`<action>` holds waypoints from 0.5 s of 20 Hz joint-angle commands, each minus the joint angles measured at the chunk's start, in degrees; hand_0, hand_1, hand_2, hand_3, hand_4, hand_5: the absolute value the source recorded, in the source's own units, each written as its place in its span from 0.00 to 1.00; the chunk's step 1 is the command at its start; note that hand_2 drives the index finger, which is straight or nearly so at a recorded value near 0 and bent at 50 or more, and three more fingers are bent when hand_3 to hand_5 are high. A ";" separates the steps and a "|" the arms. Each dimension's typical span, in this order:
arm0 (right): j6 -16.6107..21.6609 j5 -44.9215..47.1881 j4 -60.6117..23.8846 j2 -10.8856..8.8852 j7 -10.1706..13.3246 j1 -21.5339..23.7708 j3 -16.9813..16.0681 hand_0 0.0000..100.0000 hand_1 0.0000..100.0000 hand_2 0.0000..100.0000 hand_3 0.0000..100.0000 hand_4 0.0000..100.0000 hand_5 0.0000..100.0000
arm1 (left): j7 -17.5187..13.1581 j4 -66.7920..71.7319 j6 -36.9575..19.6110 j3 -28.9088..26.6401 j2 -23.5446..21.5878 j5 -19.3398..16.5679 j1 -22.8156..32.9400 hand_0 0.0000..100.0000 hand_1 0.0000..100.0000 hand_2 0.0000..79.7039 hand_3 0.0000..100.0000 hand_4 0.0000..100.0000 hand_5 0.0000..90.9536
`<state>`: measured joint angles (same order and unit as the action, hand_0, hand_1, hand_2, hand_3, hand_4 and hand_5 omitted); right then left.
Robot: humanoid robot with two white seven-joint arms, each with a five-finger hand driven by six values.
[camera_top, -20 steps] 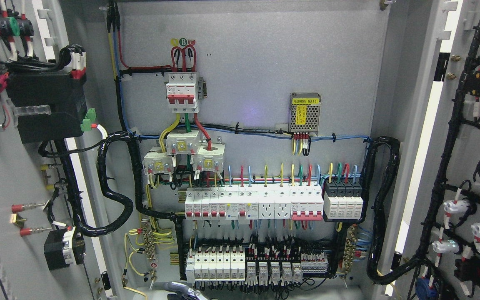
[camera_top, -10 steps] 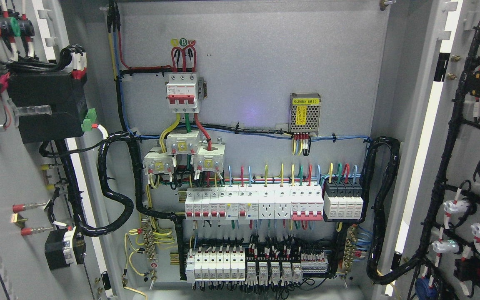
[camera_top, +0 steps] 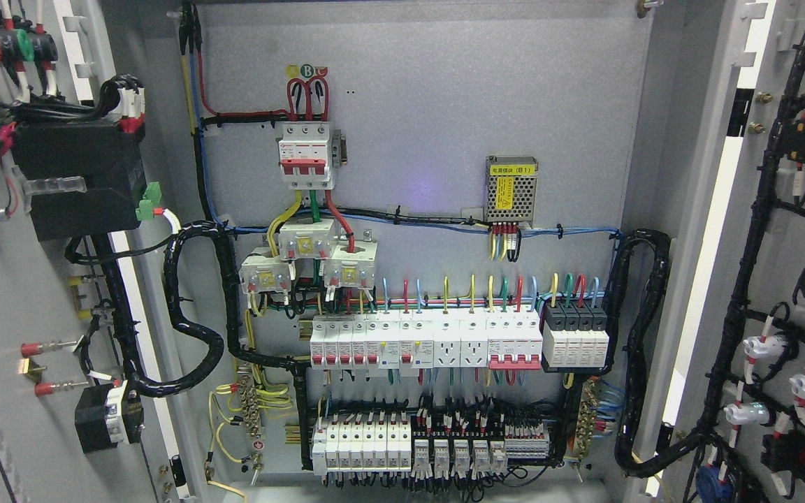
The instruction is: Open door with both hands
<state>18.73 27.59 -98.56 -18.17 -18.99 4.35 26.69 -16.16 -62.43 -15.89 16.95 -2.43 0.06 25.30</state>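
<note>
Neither hand shows anywhere in the head view, so whether the fingers are spread or curled cannot be told from here. What fills the picture is the cabinet, and both doors stand wide open. At the picture's left, the left door swings out toward the camera, its inner face carrying a black box with a green connector at its corner, and coloured indicator backs up in the top corner. A thick black cable loom curls from that door over into the cabinet. Over at the picture's right, the right door is open as well, its inner face strung with black wiring and white lamp holders. Between the two doors sits the grey back panel. High on it is a red-and-white main breaker, to its right a small power supply with a yellow label. Lower down runs a row of white breakers, ending at a dark-topped block. Beneath that, a second row of terminals sits near the cabinet floor.
</note>
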 commanded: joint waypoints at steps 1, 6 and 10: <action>2.44 0.00 -3.30 -6.34 0.00 7.68 -6.56 0.11 0.00 0.00 0.00 0.00 0.00 | 0.07 -25.45 -1.42 2.21 -3.89 -1.73 4.31 0.00 0.00 0.00 0.00 0.03 0.00; 6.84 0.09 -6.37 -7.05 0.00 11.99 -10.95 0.11 0.00 0.00 0.00 0.00 0.00 | 0.16 -31.51 -2.04 1.86 -4.42 -1.64 6.95 0.00 0.00 0.00 0.00 0.03 0.00; 11.84 0.09 -9.71 -8.72 0.00 15.51 -13.69 0.11 0.00 0.00 0.00 0.00 0.00 | 0.16 -35.47 -2.48 0.81 -4.42 -1.38 7.66 0.00 0.00 0.00 0.00 0.03 0.00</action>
<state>27.27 27.65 -102.50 -22.56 -18.92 14.81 20.33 -16.03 -80.90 -17.88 18.00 -5.00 0.01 30.91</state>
